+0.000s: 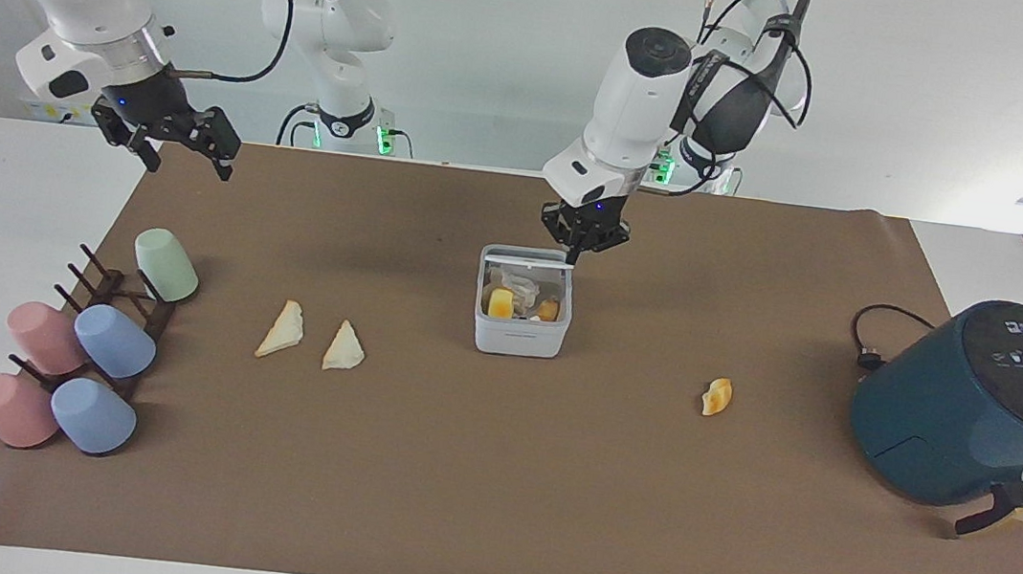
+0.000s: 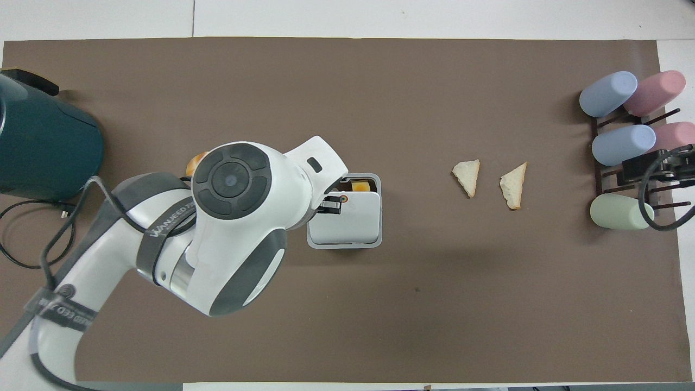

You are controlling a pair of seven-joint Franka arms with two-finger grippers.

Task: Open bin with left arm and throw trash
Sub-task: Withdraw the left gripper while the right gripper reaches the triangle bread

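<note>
Two bread wedges (image 1: 311,337) lie beside open bin (image 1: 520,336).

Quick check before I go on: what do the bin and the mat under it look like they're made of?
The bin: apparently smooth white plastic, judging by its rounded moulded corners and even, faintly glossy walls. The mat: matte brown, thin and flat, with a slightly wavy edge; probably paper or thin vinyl, I can't tell which.

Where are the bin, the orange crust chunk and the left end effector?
bin (image 1: 520,339): facing view, on its white front wall.
orange crust chunk (image 1: 717,396): facing view, on its middle.
left end effector (image 1: 577,254): facing view, between its shut fingertips, above the bin's raised lid.
</note>
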